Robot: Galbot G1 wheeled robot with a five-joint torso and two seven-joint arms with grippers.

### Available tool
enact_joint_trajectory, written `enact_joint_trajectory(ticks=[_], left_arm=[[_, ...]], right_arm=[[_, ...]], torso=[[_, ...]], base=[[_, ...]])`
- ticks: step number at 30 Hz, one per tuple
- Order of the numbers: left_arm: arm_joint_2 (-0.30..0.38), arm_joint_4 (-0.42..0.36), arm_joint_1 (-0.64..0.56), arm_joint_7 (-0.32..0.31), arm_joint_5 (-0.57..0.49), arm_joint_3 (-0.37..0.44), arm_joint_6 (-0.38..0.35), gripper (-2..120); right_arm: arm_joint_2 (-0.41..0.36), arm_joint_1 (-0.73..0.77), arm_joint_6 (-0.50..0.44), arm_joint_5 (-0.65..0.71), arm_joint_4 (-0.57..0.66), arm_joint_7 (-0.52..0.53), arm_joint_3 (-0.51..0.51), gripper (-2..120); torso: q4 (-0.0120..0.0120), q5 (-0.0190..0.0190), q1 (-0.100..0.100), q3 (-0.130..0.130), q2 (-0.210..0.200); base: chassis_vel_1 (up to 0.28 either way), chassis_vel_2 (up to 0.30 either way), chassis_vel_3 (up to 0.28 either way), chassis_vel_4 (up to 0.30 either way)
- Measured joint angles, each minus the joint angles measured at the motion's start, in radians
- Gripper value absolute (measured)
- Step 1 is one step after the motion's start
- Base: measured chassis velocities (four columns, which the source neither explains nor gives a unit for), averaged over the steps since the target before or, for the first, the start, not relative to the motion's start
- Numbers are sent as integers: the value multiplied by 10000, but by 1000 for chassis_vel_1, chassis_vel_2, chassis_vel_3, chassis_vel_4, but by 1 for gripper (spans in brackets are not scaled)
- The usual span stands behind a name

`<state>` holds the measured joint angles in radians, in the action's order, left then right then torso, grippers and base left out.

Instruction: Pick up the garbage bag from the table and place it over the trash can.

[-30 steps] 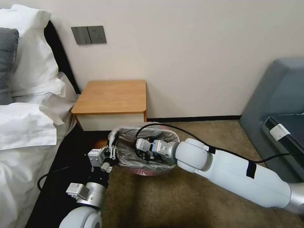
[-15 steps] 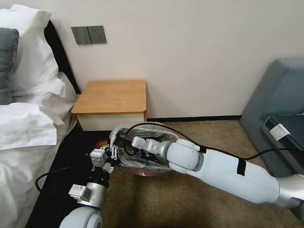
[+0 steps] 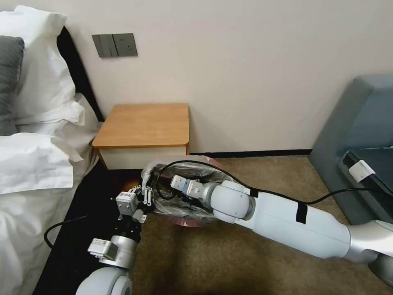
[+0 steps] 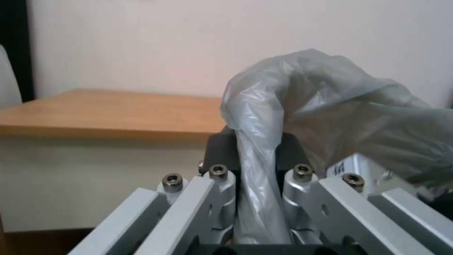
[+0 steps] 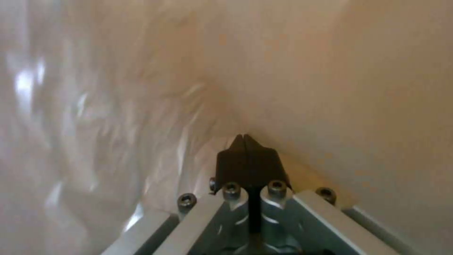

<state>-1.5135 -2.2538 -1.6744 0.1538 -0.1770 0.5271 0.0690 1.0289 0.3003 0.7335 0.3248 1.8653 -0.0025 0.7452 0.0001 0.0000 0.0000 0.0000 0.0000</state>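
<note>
Down on the carpet before the orange-brown wooden tabletop (image 3: 143, 123), the thin crinkled grey plastic garbage bag (image 3: 163, 205) drapes the small trash can, the left tool (image 4: 257, 170) clamped on its edge – apparently anchoring it – while the right tool (image 5: 244, 141), closed and empty, presses inside.

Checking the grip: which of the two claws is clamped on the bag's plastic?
The left claw, at the garbage bag's edge, pinches a twist of plastic. The right claw, inside the bag, is shut on nothing.
</note>
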Motion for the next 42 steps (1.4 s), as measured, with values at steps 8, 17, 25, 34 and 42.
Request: enact_joint_trajectory(ticks=[8, 17, 25, 34, 42], left_arm=[[-56, 338, 158, -162, -358, 164, -118, 9], [-76, 627, 340, -519, -1198, 176, -561, 9], [-89, 1179, 418, -1147, -1773, 182, -1070, 9], [-70, 1609, 311, -1668, -2076, 137, -1631, 9], [-93, 1621, -23, -2110, -1773, -33, -2022, 9]], right_arm=[[-479, 136, -17, 904, 905, 369, -335, 0], [-1327, 738, -28, 2255, 1967, 572, -1235, 0], [-2317, 2614, -557, 4067, 3753, 1439, -3575, 0], [-3262, 6498, -2705, 2624, 5188, 2830, -6177, 0], [-818, 11103, -4515, -1080, 5152, 3030, -9493, 15]], torso=[[0, 0, 0, -1, 0], [0, 2, 0, 0, 0], [-1, 1, 0, -1, 0], [-3, 1, 0, -1, 2], [-4, 2, 0, -2, 2]], base=[[0, 0, 0, 0], [0, 0, 0, 0], [0, 0, 0, 0], [0, 0, 0, 0], [0, 0, 0, 0]])
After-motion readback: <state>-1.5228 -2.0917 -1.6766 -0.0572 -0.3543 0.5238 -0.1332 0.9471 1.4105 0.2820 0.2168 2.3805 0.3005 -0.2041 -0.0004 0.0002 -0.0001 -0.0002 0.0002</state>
